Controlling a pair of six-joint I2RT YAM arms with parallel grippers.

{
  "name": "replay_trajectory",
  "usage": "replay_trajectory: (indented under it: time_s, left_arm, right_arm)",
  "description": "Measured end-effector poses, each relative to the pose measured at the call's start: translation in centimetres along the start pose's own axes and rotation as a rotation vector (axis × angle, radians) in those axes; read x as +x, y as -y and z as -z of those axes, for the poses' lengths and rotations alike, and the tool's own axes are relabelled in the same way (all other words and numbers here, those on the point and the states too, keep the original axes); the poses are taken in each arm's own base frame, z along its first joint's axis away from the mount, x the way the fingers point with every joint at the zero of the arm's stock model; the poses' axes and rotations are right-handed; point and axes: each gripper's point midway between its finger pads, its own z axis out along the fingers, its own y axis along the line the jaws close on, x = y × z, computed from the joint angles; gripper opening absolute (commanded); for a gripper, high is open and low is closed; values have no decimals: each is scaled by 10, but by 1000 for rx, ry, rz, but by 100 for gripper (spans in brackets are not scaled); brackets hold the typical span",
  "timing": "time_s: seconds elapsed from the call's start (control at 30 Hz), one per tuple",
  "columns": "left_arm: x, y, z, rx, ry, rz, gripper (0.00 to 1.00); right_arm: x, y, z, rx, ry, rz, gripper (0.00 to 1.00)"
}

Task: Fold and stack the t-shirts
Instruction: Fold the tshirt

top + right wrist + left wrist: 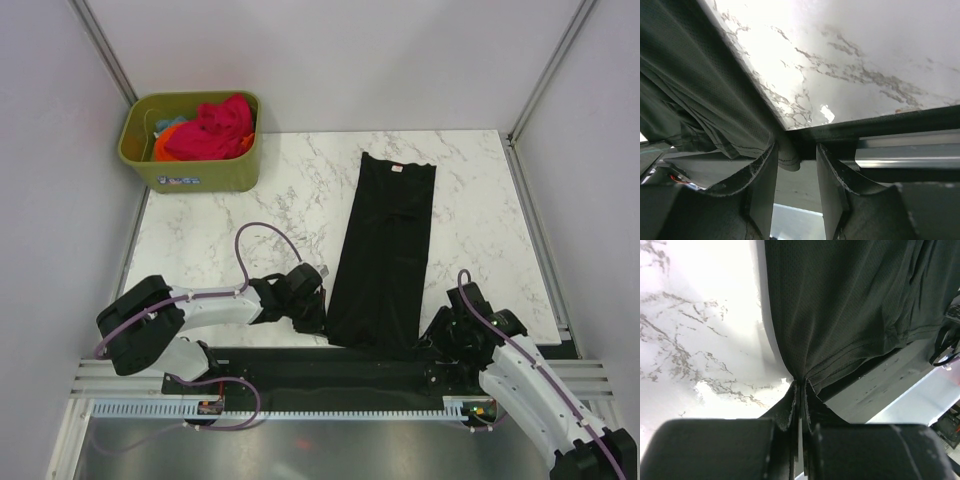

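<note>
Top external view: one long black cloth t-shirt (385,250), its near hem pinched by the left gripper (316,322); the right gripper (430,342) has its jaws apart.

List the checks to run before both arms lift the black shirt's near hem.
1. Left gripper shut on the black t-shirt at its near corner: ok.
2. Right gripper shut on the other near corner: not ok; jaws open, with cloth between them.
3. Shirt lies as one flat strip: ok.
4. Left gripper holds every layer: cannot tell.
5. Olive bin apart from the shirt: ok.
</note>
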Motion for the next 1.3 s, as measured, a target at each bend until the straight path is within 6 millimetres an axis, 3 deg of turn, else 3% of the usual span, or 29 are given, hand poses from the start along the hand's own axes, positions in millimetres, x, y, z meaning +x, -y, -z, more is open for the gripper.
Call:
replay_trajectory:
  time_s: [0.67, 0.7, 0.83, 1.13, 1.3]
  left_arm:
    - [0, 12, 3, 42, -19, -5, 2]
    - [0, 12, 3, 43, -20, -5, 2]
    - [0, 13, 3, 45, -21, -4, 2]
    - [-10, 28, 7, 76, -2, 9, 2]
    - [-42, 48, 12, 111, 48, 28, 2]
  right_arm:
    - [3, -13, -9, -63, -28, 80, 32]
    - [3, -13, -9, -66, -28, 85, 29]
    - [5, -18, -8, -89, -32, 93, 0]
    - [-7, -31, -3, -115, 23, 98, 0]
    - [-33, -54, 9, -107, 117, 126, 0]
